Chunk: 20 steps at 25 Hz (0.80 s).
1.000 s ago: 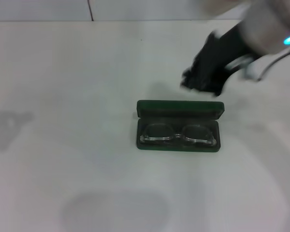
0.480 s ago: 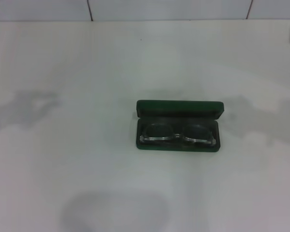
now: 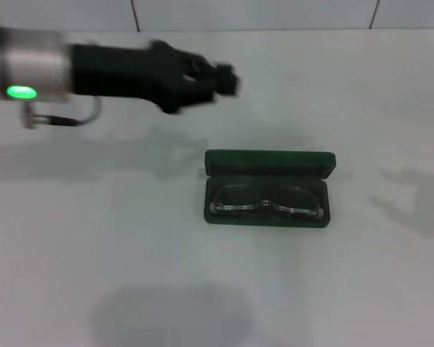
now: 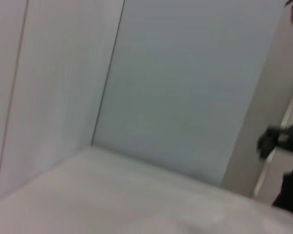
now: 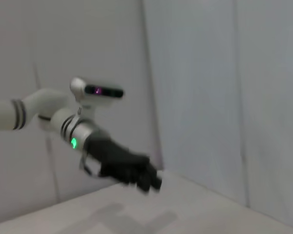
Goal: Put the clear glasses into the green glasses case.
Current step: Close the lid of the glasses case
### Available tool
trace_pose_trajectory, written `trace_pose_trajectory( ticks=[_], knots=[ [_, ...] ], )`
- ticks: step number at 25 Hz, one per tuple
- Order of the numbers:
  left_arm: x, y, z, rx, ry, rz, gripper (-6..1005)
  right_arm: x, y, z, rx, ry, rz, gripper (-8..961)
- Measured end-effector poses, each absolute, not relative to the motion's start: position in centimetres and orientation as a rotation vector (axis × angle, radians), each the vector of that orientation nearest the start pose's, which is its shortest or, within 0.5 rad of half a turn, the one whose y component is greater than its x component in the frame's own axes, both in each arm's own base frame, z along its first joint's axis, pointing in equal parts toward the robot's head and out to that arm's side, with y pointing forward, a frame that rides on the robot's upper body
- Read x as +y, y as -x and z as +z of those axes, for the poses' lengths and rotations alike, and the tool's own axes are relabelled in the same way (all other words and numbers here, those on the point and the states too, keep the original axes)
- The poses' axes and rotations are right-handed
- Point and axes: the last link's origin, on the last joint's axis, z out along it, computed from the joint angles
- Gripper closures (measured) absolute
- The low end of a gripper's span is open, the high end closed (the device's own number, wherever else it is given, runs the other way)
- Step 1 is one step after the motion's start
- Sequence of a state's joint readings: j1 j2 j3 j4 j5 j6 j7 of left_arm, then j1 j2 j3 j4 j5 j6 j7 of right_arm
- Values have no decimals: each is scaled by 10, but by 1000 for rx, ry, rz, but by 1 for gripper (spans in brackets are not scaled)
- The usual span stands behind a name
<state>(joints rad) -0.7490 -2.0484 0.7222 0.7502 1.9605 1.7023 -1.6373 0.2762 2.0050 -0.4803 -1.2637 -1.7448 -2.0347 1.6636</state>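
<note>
The green glasses case [image 3: 267, 165] lies open at the middle of the white table, lid raised at the far side. The clear glasses [image 3: 266, 201] rest inside its lower half, lenses side by side. My left gripper [image 3: 218, 78] reaches in from the left, blurred, above the table behind and to the left of the case, apart from it. It also shows in the right wrist view as the left gripper [image 5: 149, 179] on its white arm. My right arm is out of the head view. A dark part of it [image 4: 272, 141] shows at the edge of the left wrist view.
The white table [image 3: 94, 238] runs wide around the case. A tiled wall [image 3: 253, 13] stands behind its far edge. A shadow [image 3: 412, 196] falls on the table to the right of the case.
The right arm, which hung behind the case a second ago, has pulled out of the head view. The left arm has swung in from the left. Case and glasses have not moved.
</note>
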Motion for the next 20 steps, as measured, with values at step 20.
trace_pose_trajectory(
  ticks=[20],
  knots=[
    [391,154,-68,-546,2988,-401,776,244,-312,157,570,2371,925,424]
  ],
)
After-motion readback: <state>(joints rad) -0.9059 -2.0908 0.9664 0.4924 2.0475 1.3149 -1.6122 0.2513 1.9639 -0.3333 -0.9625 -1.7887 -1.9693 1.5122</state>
